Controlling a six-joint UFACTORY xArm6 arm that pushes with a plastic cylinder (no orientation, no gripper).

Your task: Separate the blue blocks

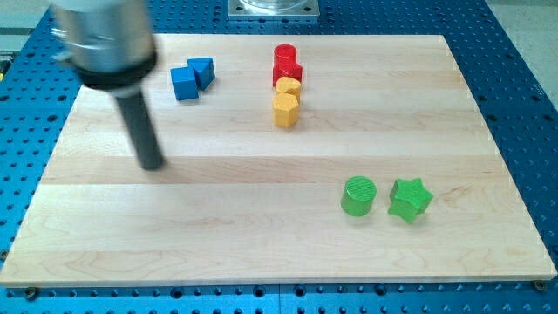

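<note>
Item 1: my tip (153, 165), the lower end of a straight dark rod, blurred in the frame. It sits on the wooden table (261, 244) at the view's left, touching no block. The rod carries no fingers, so there is nothing to open or close, and it has hold of nothing.

Item 2: blue cube (184, 83), near the view's top left, above and slightly to the right of my tip, clearly apart from it.

Item 3: blue triangular block (204, 71), immediately right of the blue cube and a little higher in the view. The two blue blocks stand touching or very nearly so; a gap between them cannot be made out.

Item 4: red cylinder (284, 56), top centre of the table.

Item 5: a second red block (289, 71), directly below the red cylinder and pressed against it; its shape is unclear.

Item 6: yellow block (289, 86), rounded outline, just under the red pair and in contact with it.

Item 7: yellow hexagonal block (285, 111), lowest of this column, touching the yellow block above.

Item 8: green cylinder (358, 195), lower right part of the table, well apart from the blue blocks.

Item 9: green star block (410, 200), just right of the green cylinder, with a narrow gap between them.
</note>
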